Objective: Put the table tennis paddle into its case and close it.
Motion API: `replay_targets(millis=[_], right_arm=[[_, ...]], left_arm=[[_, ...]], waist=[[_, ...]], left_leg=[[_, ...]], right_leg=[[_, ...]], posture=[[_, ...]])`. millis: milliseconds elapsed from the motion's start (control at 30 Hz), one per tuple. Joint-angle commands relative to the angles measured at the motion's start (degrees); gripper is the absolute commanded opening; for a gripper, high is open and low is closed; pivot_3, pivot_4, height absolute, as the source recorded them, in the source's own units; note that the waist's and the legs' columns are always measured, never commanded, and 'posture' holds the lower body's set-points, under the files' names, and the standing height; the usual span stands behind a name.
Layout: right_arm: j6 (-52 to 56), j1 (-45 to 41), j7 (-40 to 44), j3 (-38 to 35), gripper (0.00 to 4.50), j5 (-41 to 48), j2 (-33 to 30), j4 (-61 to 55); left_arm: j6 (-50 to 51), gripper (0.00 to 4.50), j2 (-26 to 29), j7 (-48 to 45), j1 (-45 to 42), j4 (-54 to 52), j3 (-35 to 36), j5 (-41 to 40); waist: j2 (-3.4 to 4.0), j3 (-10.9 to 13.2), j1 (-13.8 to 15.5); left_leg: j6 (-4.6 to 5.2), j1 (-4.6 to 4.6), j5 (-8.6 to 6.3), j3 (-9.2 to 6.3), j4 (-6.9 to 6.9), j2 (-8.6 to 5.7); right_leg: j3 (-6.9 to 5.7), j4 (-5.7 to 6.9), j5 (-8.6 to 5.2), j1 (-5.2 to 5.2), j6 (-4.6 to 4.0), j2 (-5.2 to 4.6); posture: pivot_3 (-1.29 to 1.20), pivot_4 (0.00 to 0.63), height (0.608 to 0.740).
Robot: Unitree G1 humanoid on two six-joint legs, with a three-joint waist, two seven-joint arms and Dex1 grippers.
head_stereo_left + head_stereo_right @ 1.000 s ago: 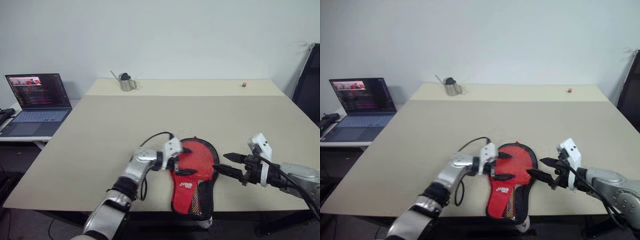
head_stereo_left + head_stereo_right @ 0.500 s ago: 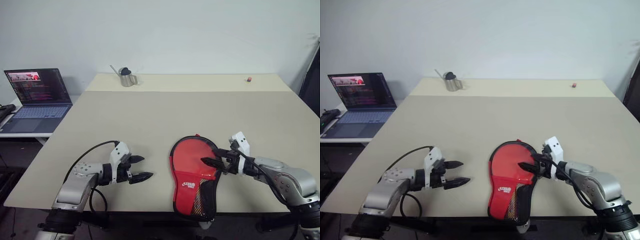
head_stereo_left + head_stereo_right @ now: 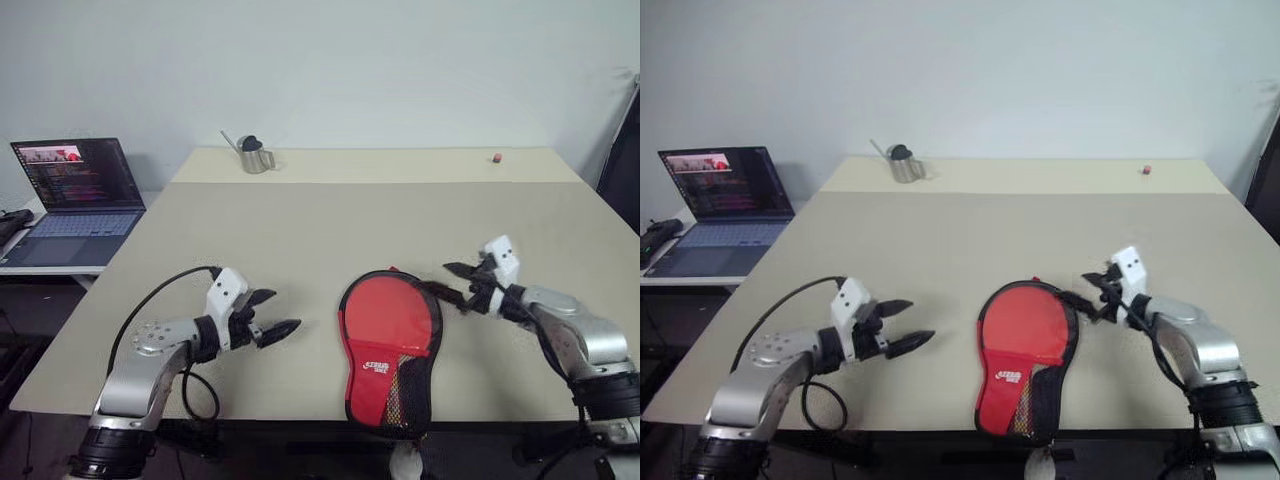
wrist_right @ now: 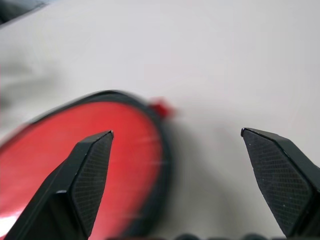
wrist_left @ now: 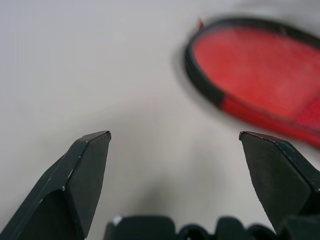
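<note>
**Both grippers off the case**

I see my left gripper (image 3: 268, 318) with its jaws spread wide and nothing between them, hovering over bare table (image 3: 300, 230) to the left of the case (image 3: 390, 345), clear of it. My right gripper (image 3: 455, 283) also has its jaws spread and empty; it sits just beside the case's upper right edge, pointing in toward it. I cannot tell if a fingertip touches the black rim.

The case lies flat near the front edge of the table, between the two grippers, round end away from me, red side up with the white logo and mesh pocket toward the narrow end. I cannot make out the paddle as separate from the case.

Farther out: a metal cup (image 3: 254, 157) at the far left of the table, a small red object (image 3: 497, 158) at the far right, and a laptop (image 3: 72, 200) on a side desk.
</note>
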Motion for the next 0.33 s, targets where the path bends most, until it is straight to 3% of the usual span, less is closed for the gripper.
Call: replay_targets(millis=[33,100,333], right_arm=[[-5.0,-3.8,1.9,-4.1,4.44,-2.2,-2.0,6.9],[-6.6,-5.7,3.3,-4.6,4.44,-3.3,-2.6,10.4],[-1.6,-1.9,4.7,-5.5,4.44,-3.5,-4.2,2.8]], left_arm=[[-2.7,4.5,-0.3,1.6,-4.2,-0.8,-1.2,1.0],[-4.6,4.5,-0.8,1.9,-6.6,1.9,-3.3,2.8],[-11.3,4.5,-1.4,2.1,-6.5,9.0,-6.2,6.0]], waist=[[0.0,0.0,0.0],[0.01,0.0,0.0],[0.02,0.0,-1.2]], left_leg=[[-0.01,0.01,0.01,0.04,0.01,0.03],[-0.02,0.0,0.01,0.11,-0.01,0.05],[-0.02,-0.03,0.0,0.36,-0.05,0.1]], right_leg=[[0.01,0.0,0.0,0.0,0.0,0.01],[0.04,-0.01,0.0,-0.03,0.0,0.01],[0.14,-0.05,0.0,-0.11,0.0,-0.01]], posture=[[0.0,0.15,0.74],[0.0,0.15,0.74],[0.0,0.15,0.74]])
